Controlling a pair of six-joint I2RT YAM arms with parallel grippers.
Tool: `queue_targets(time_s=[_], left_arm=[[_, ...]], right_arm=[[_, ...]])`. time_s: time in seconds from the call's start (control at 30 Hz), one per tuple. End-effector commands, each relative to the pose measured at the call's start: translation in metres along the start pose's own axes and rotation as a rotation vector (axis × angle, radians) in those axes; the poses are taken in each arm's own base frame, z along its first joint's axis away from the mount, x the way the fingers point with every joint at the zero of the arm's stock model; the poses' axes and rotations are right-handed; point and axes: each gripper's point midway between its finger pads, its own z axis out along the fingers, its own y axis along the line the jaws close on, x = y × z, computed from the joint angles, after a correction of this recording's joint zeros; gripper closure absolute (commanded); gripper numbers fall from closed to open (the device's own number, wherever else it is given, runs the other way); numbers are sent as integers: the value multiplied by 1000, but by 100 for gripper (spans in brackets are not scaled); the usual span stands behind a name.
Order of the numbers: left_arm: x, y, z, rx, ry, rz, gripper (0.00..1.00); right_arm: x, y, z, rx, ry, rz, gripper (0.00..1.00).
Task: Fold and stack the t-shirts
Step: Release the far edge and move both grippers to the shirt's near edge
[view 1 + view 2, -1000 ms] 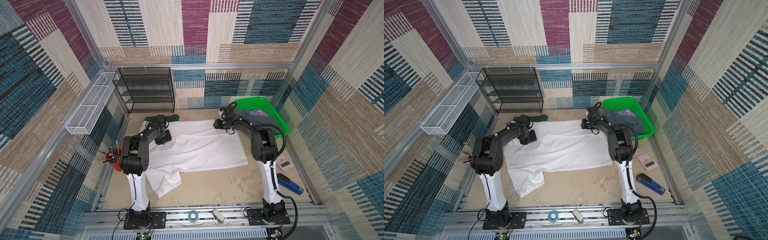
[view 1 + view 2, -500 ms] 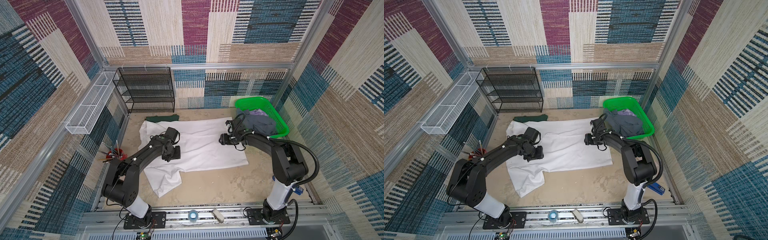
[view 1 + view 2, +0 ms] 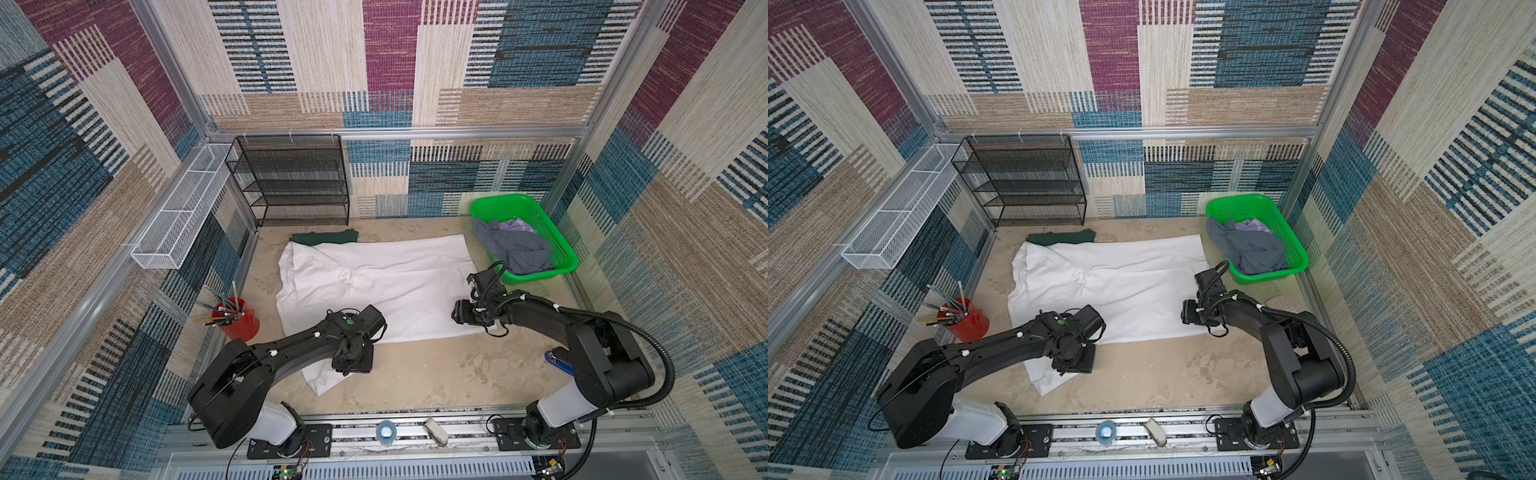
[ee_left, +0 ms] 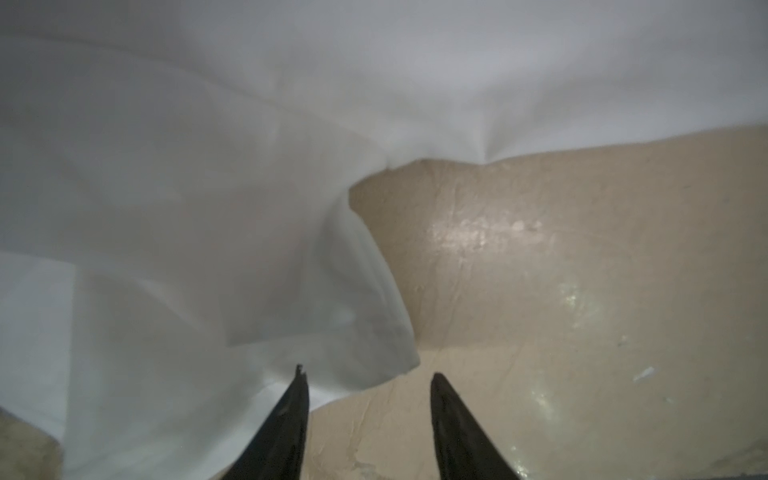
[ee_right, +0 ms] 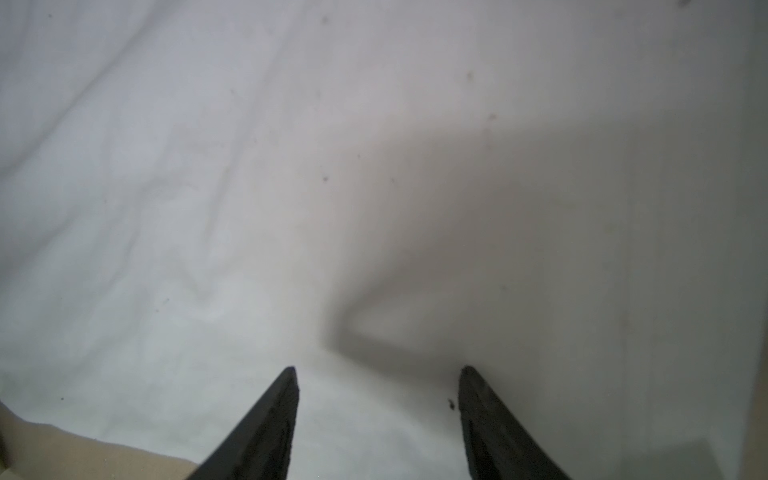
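A large white t-shirt (image 3: 374,282) (image 3: 1113,282) lies spread flat on the tan table. Behind its far left corner sits a dark green t-shirt (image 3: 324,237) (image 3: 1061,237), folded small. A crumpled grey t-shirt (image 3: 515,249) (image 3: 1250,249) with a lilac patch lies in the green basket (image 3: 536,276). My left gripper (image 3: 353,365) (image 4: 368,376) is open, low over the hem of the white shirt's near sleeve (image 4: 374,316), with bare table between its fingers. My right gripper (image 3: 457,311) (image 5: 378,370) is open, just above the white shirt's near right part, holding nothing.
A red cup of pencils (image 3: 237,320) stands left of the shirt. At the back stands a black mesh shelf (image 3: 291,183), with a white wire tray (image 3: 183,212) on the left wall. A blue object (image 3: 559,361) lies behind the right arm. A tape roll (image 3: 386,432) rests on the front rail.
Both grippers have come from the white shirt's far corners toward the front: the left to the near sleeve, the right to the near right edge. The right jaws have widened slightly.
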Motion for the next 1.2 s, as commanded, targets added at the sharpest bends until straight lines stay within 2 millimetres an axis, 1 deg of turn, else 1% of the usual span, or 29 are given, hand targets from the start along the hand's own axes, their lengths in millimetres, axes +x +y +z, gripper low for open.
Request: queue_targets(time_s=[0.0, 0.07, 0.23, 0.3, 0.4, 0.47, 0.53, 0.6, 0.67, 0.73, 0.8, 0.83, 0.9, 0.97, 1.07, 1.17], left_arm=[[-12, -18, 6, 54, -36, -21, 51], [-12, -29, 9, 87, -25, 1, 51], [-1, -48, 14, 143, 36, 60, 54], [4, -54, 9, 168, 53, 92, 56], [8, -55, -8, 192, 33, 122, 57], [8, -45, -22, 182, -13, 114, 57], [8, -27, -34, 139, -66, 71, 56], [13, -1, -46, 70, -113, -8, 56], [23, 28, -54, -17, -130, -93, 60], [36, 51, -59, -100, -109, -144, 61], [51, 69, -62, -178, -63, -184, 63], [57, 74, -62, -201, -42, -195, 63], [66, 79, -58, -214, -11, -215, 63], [70, 82, -53, -227, -3, -235, 64], [67, 85, -50, -255, -16, -250, 64], [63, 84, -40, -243, -39, -263, 63]], right_arm=[[-5, 0, -1, 1, -32, 11, 37], [-4, 0, 0, 0, -30, 8, 37], [-5, 1, 2, -8, -31, 4, 37], [-6, 2, 2, -11, -30, 0, 36], [-5, 2, 5, -13, -24, -1, 36], [-9, 4, 2, -15, -35, -3, 36], [-16, 10, -5, -29, -60, -19, 37], [-21, 19, -14, -45, -85, -56, 38], [-23, 29, -20, -58, -92, -84, 38], [-20, 45, -24, -86, -88, -124, 39], [-14, 74, -29, -150, -84, -188, 40], [-9, 90, -30, -181, -77, -218, 41], [5, 125, -30, -258, -48, -276, 41], [23, 158, -28, -328, -11, -325, 41], [53, 201, -18, -402, 54, -389, 41], [82, 234, -7, -462, 121, -442, 41]])
